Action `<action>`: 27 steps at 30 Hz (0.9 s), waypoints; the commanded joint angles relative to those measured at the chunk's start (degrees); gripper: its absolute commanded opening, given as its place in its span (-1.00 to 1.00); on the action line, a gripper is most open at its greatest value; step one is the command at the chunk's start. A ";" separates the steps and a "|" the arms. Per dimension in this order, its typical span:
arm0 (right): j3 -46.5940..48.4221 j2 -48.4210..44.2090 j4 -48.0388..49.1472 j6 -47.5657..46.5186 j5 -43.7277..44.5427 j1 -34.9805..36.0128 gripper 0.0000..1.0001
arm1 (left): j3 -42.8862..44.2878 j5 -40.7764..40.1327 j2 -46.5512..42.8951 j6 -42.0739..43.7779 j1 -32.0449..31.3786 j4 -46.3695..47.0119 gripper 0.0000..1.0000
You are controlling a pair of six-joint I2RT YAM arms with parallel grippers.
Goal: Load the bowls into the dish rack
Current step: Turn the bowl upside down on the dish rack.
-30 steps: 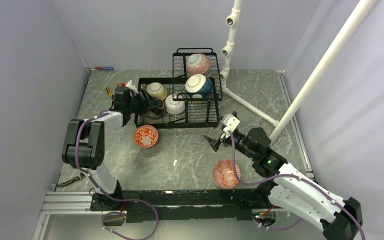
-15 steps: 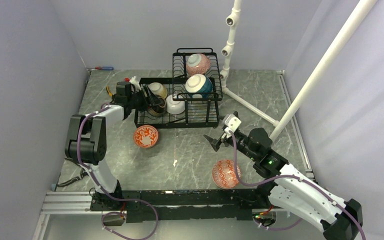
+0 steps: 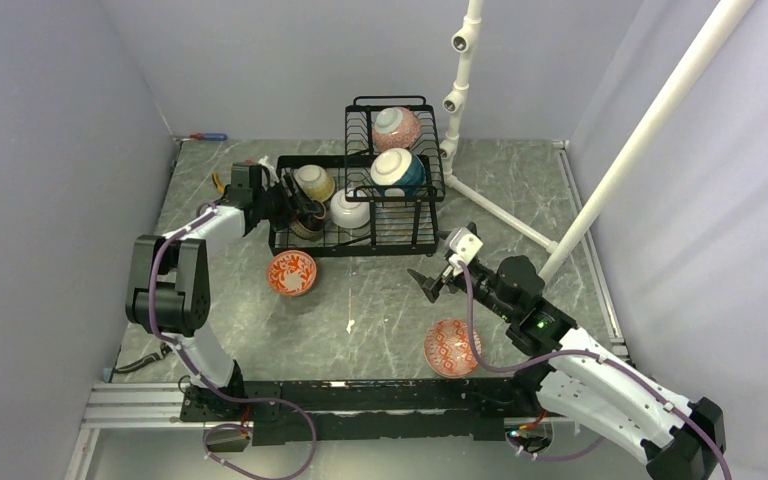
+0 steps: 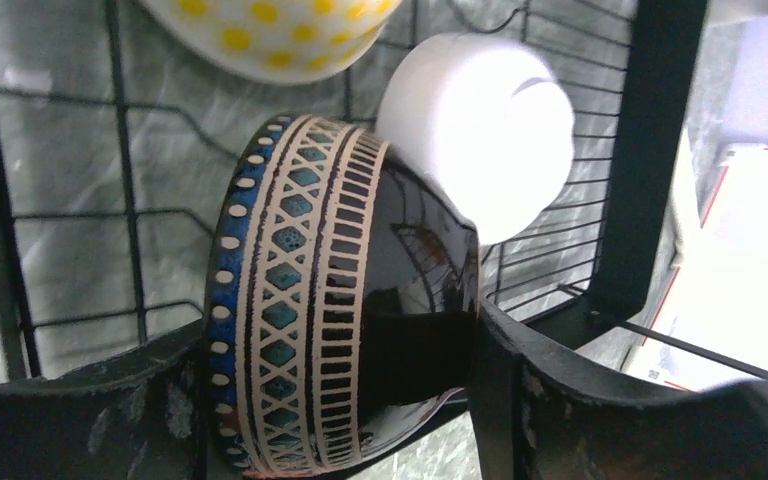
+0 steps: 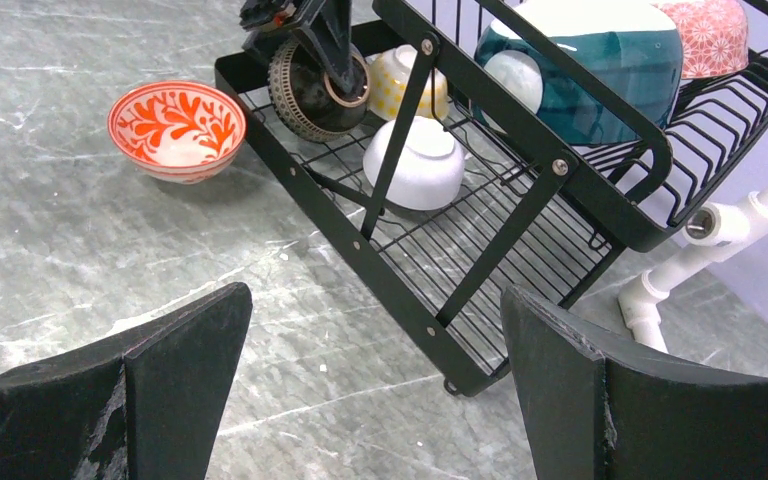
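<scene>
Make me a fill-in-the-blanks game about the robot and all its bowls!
1. The left gripper holds a dark bowl with a ___ diamond band.
2. On the table, outside the dish rack, sit ___ bowls.
3. The right gripper is open and holds ___.
4. In the raised tier, next to the pink bowl, sits a two-coloured bowl: teal and ___.

Missing words: blue, two, nothing, white.
</scene>
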 commanded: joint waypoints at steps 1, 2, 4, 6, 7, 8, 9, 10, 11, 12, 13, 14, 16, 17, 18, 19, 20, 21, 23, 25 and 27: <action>2.87 0.13 0.49 0.28 0.11 -0.12 0.99 | 1.41 -4.57 -1.93 1.04 0.10 -9.90 0.42; 2.90 0.13 0.48 0.28 -0.01 -0.16 0.99 | 2.31 -5.33 -1.85 1.59 0.04 -11.40 0.46; 2.88 0.10 0.52 0.37 -0.13 -0.10 0.99 | 3.84 -6.89 -1.68 2.89 0.03 -14.92 0.50; 2.86 0.14 0.45 0.53 -0.11 -0.15 0.99 | 5.02 -8.51 -1.87 4.28 0.02 -17.42 0.58; 2.75 0.14 0.47 0.59 -0.15 -0.15 0.99 | 5.53 -9.58 -1.99 4.72 0.02 -18.46 0.62; 2.79 0.14 0.52 0.67 -0.20 -0.12 0.99 | 6.00 -10.50 -2.07 5.20 0.02 -19.29 0.63; 2.74 0.10 0.56 0.72 -0.24 -0.09 0.99 | 6.47 -10.97 -2.10 5.67 0.02 -20.17 0.64; 2.73 0.22 0.61 0.80 -0.32 -0.11 0.99 | 6.99 -11.65 -2.14 5.97 0.00 -21.08 0.64; 2.80 0.23 0.66 0.84 -0.41 -0.11 0.99 | 7.35 -11.73 -2.24 6.38 0.02 -21.73 0.65; 2.77 0.32 0.65 0.89 -0.42 -0.16 0.99 | 7.69 -11.86 -2.29 6.68 -0.02 -22.23 0.65; 2.89 0.40 0.62 0.90 -0.50 -0.16 0.99 | 8.10 -12.05 -2.12 6.94 0.00 -22.89 0.79; 2.98 0.40 0.57 0.96 -0.51 -0.16 0.99 | 8.50 -11.83 -1.92 7.26 0.00 -23.43 0.89; 2.99 0.54 0.65 0.99 -0.59 -0.16 0.99 | 9.53 -10.81 -0.94 7.74 -0.03 -24.60 0.91; 3.04 0.56 0.65 1.03 -0.66 -0.16 0.99 | 9.84 -10.03 -0.52 8.00 -0.13 -25.00 0.91; 3.08 0.66 0.65 1.07 -0.68 -0.10 0.99 | 10.07 -9.62 -0.04 8.15 -0.20 -25.28 0.91; 3.15 0.73 0.51 1.03 -0.67 -0.15 0.99 | 10.39 -9.66 0.22 8.36 -0.37 -25.71 0.91; 3.21 0.76 0.42 0.99 -0.68 -0.16 0.99 | 10.64 -9.91 0.44 8.72 -0.54 -26.14 0.91; 3.25 0.77 0.32 1.05 -0.68 -0.16 0.99 | 10.96 -10.27 0.74 9.18 -0.68 -26.76 0.91; 3.26 0.65 0.22 1.05 -0.60 -0.14 0.99 | 12.14 -11.16 1.19 10.19 -0.91 -28.85 0.91; 3.18 0.68 0.30 1.07 -0.60 -0.14 0.99 | 13.02 -12.23 1.40 11.36 -1.17 -30.64 0.91; 3.10 0.78 0.45 1.07 -0.68 -0.15 0.99 | 14.08 -13.30 1.77 13.06 -1.51 -32.25 0.91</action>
